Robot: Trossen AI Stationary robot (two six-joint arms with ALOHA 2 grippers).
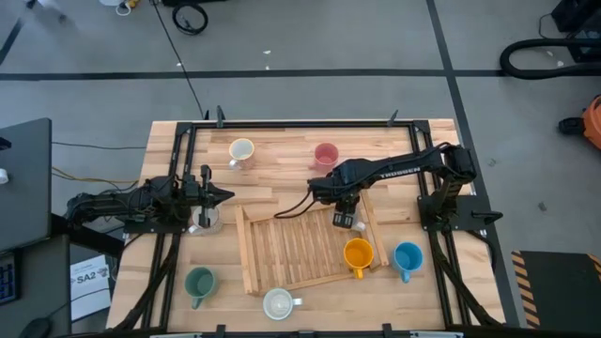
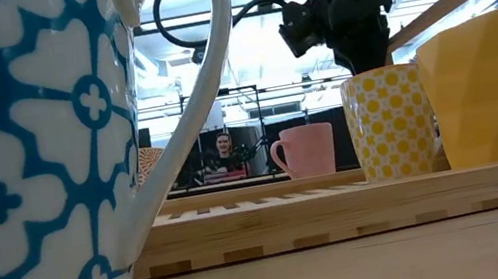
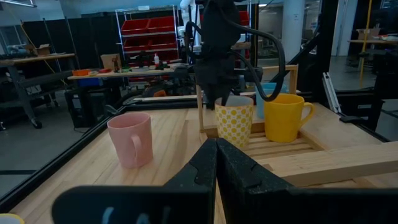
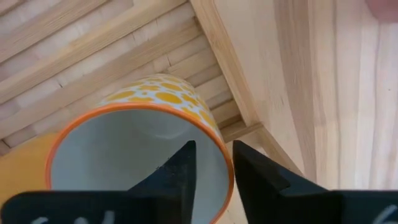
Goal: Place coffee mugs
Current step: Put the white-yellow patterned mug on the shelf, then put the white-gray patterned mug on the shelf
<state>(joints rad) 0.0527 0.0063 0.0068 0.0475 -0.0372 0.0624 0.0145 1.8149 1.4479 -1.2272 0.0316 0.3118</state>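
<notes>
Right gripper (image 4: 212, 169) pinches the rim of a yellow-dotted mug (image 4: 163, 99), one finger inside, one outside. That mug stands upright in the slatted wooden tray (image 1: 282, 253), near its far right corner, just beside a plain yellow mug (image 1: 358, 253) also in the tray. A blue mug (image 1: 408, 256) sits outside the tray's right edge; a pink mug (image 1: 326, 154) stands apart on the table (image 1: 282, 169). Left gripper (image 3: 216, 149) waits at the table's left side, fingers pressed together.
</notes>
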